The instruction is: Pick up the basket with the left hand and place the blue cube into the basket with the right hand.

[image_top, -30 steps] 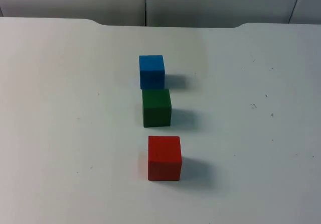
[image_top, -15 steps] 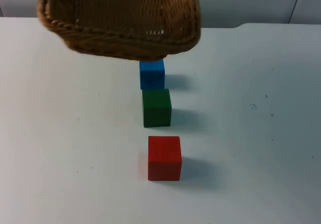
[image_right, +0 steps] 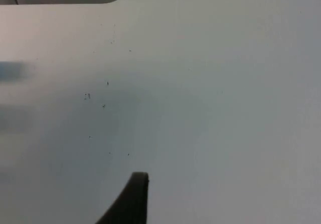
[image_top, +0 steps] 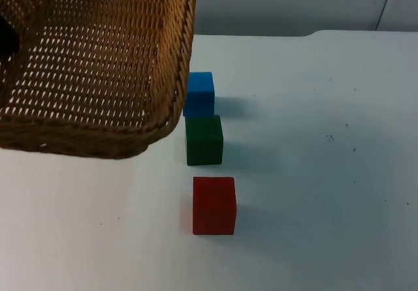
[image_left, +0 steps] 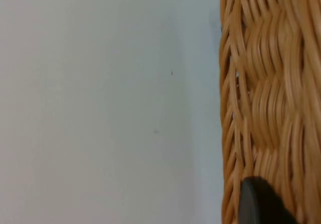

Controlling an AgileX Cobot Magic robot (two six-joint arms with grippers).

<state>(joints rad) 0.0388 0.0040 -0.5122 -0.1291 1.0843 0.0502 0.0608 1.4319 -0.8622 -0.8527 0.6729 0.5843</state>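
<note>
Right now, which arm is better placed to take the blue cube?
The right arm, probably. The basket hangs at the table's left side, and the left wrist view has a black fingertip against its wicker wall, so the left arm looks occupied. The blue cube stands uncovered beside the basket, with bare table on its right.

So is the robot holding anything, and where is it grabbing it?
The left claw holds the basket by its woven side wall, up off the table. The right claw holds nothing.
</note>
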